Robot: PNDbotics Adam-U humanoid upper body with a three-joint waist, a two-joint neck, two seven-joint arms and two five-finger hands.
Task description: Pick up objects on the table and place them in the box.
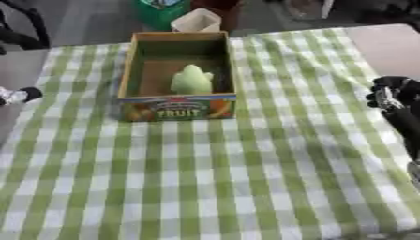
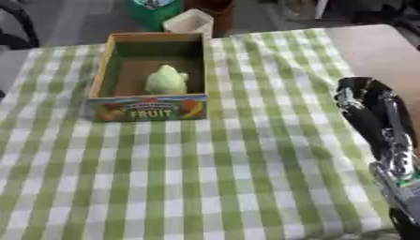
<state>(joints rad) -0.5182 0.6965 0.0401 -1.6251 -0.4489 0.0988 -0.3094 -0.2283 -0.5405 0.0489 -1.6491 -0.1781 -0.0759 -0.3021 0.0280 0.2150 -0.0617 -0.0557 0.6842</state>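
Box point(image 1: 177, 107), open-topped cardboard, sits toward the far left part of the table, front panel printed with fruit pictures and the word FRUIT. Inside it, one pale green object point(image 1: 192, 79), lumpy, pointed at the top, standing on the box floor near the right wall and toward the front; cannot tell what kind of fruit or toy it is. Box rests on a green-and-white checked tablecloth point(image 1: 246, 178) that covers most of the table; bare tan table surface point(image 2: 386, 51) shows at the far right corner.

Right hand point(image 2: 361, 101) comes in from the right edge, black with silver parts, held just above the cloth, well apart from the box. Fingers point away from the camera and look bent over at the tips, nothing between them. How far curled, cannot tell for sure. It touches no object.

Right eye view shows the whole right hand plus the silver forearm point(image 2: 398, 164) running down to the lower right corner; left eye view shows only the dark fingers at the right edge. Left eye view alone shows a small piece of the left hand point(image 1: 18, 95) at the left edge, black tip with silver behind, beside the cloth's edge; its finger state cannot be told.

Behind the box, past the table edge, a white container point(image 1: 197, 21) and a green bin point(image 1: 160, 11) stand on the floor.
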